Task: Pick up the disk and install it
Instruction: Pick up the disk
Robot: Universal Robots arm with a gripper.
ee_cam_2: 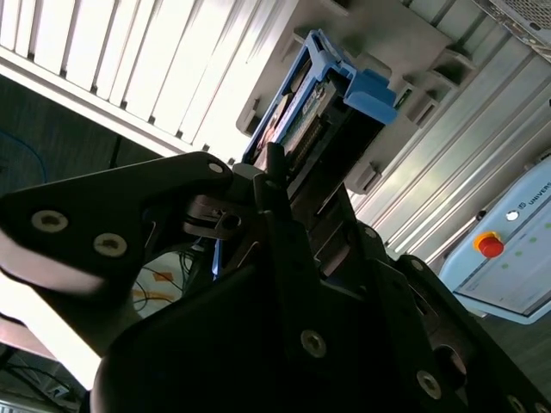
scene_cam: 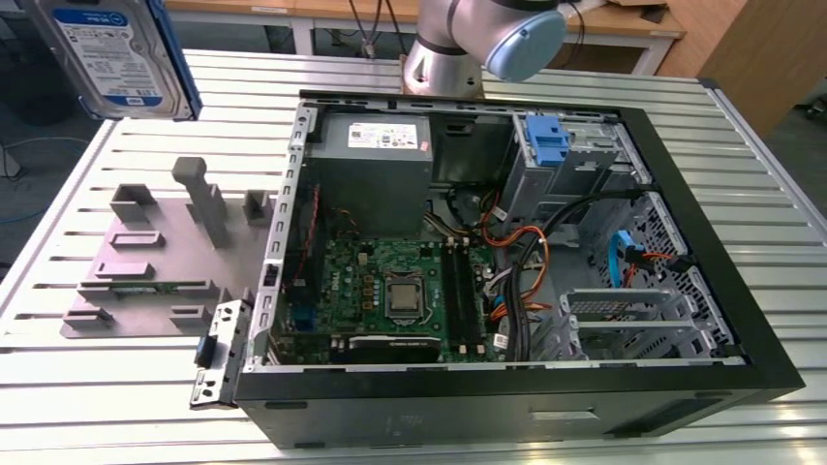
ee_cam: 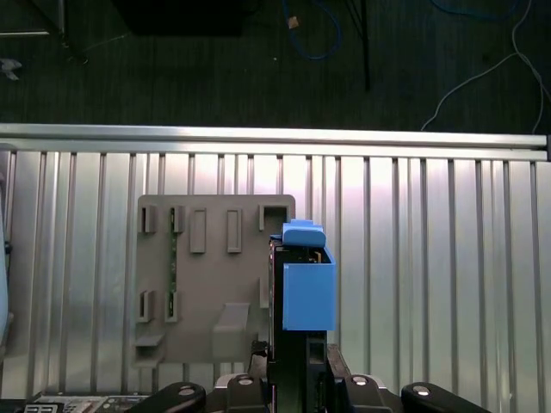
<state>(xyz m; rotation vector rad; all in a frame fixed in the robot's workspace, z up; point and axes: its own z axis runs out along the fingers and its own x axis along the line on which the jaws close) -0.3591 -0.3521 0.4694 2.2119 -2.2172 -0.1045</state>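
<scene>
Gripper clamped on flat silver hard-drive disk with blue plastic rails. Disk's long axis extends straight out from claw. Held aloft near tabletop edge. Open black computer case well apart.

Item 1: the disk, exterior view. White-and-blue label on its broad face, print too fine to make out.
Item 2: power supply inside the computer case. White sticker (dark lines of print, unreadable).
Item 3: pale control box, second wrist view. One line of lettering, possibly a maker's mark, cut off at the edge.
</scene>
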